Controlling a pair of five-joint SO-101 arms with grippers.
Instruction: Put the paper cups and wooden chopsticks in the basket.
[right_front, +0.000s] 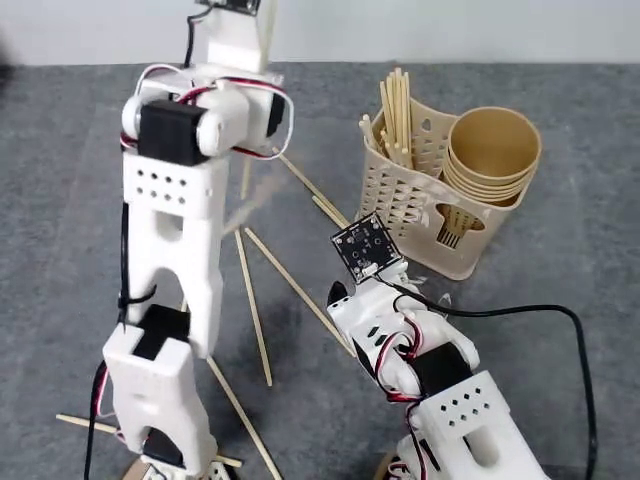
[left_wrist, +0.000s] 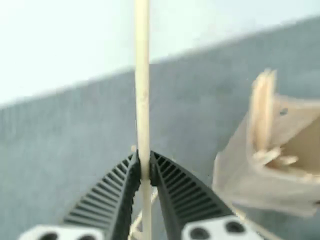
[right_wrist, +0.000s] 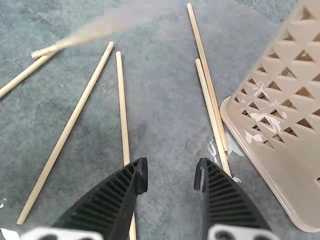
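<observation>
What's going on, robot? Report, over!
Left gripper shut on a chopstick, above the table. Right gripper open, low by the basket. Cups in basket; loose chopsticks on the table.

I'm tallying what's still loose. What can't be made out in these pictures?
- High view: the left arm covers parts of the loose chopsticks, so their count is unsure.
- High view: the paper cups nest in the basket, each hiding the next; number unclear.
- Left wrist view: the held chopstick in the left pincer is cut off by the frame edge.
</observation>
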